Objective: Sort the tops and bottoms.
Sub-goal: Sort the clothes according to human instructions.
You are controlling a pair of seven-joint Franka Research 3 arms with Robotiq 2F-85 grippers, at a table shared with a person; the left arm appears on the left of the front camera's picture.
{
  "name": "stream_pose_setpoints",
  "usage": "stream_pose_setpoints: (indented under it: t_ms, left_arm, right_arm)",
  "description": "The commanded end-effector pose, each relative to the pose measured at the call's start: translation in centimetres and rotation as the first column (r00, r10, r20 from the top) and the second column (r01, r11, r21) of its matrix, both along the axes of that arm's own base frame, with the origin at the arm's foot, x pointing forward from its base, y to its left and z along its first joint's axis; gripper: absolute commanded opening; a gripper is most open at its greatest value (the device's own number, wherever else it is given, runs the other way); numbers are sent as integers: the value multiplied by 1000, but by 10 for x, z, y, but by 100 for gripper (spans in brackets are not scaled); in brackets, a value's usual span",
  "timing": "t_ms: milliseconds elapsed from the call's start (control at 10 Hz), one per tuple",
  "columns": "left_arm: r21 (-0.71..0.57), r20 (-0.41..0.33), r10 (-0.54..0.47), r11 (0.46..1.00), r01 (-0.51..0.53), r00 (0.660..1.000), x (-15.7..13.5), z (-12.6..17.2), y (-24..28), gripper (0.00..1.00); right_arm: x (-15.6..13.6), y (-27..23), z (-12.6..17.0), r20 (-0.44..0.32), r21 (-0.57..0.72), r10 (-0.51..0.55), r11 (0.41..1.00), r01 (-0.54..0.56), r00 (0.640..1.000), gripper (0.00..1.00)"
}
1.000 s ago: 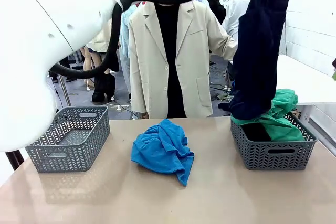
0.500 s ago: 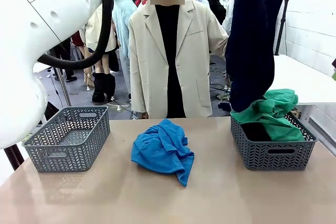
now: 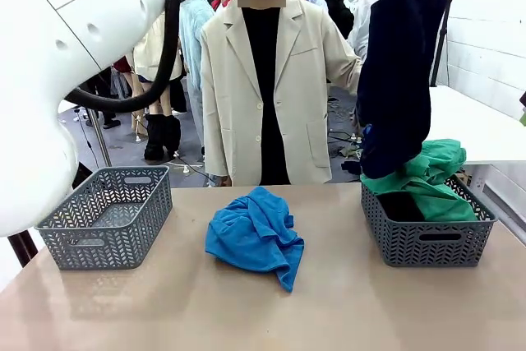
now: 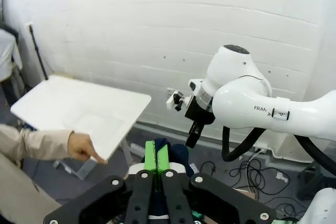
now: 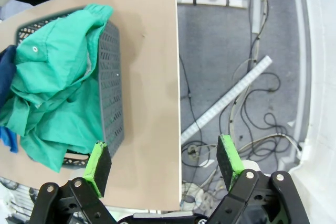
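Navy garment [image 3: 399, 71] hangs from our left hand [image 4: 156, 156], which is clamped shut on its top edge; in the left wrist view a fold of dark cloth shows between the green pads [image 4: 150, 156]. From that grip the cloth falls straight down, long axis upright. Its lower end reaches the green garment [image 3: 431, 178], and we cannot tell whether the two touch. The green garment is heaped in the right basket [image 3: 427, 244] and spills over the rim, with the black garment [image 3: 400, 207] under it. So our held piece sits directly above the right basket, and the left arm has crossed the table [image 3: 246, 310] to be there.

Our right hand [image 5: 163, 158] is spread wide and holds nothing. It looks down past that same basket's outer wall toward the floor.

Farther out, the blue garment [image 3: 255, 232] lies crumpled mid-table, and the left basket [image 3: 107, 219] stands well apart at the far left. We judge that if the navy piece belongs there, the carry runs sideways across the whole table, passing over the blue garment. The hem would need to clear the green heap first.
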State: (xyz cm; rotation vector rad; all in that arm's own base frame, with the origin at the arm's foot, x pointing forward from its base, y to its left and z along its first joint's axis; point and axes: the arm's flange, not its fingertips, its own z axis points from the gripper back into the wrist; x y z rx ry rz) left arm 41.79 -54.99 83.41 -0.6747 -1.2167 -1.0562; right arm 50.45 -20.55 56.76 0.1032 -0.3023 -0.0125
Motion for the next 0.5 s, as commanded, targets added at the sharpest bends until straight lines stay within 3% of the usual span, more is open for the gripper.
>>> stream_pose_setpoints:
  t_ms: [0,200,300,400]
  left_arm:
    - [-36,125,-136,989,142,983,28,-15,-43,0]
    - [-82,104,-174,980,183,979,58,-34,-66,0]
    - [-136,30,-211,967,213,977,77,-55,-75,0]
    - [-178,24,-248,952,248,968,88,-72,-81,0]
  right_arm:
    - [-1,2,-1,-9,-9,1,1000,-1,1000,100]
    - [-1,2,-1,-9,-9,1,1000,-1,1000,100]
    - [-1,2,-1,-9,-9,1,1000,-1,1000,100]
    - [-1,2,-1,-9,-9,1,1000,-1,1000,100]
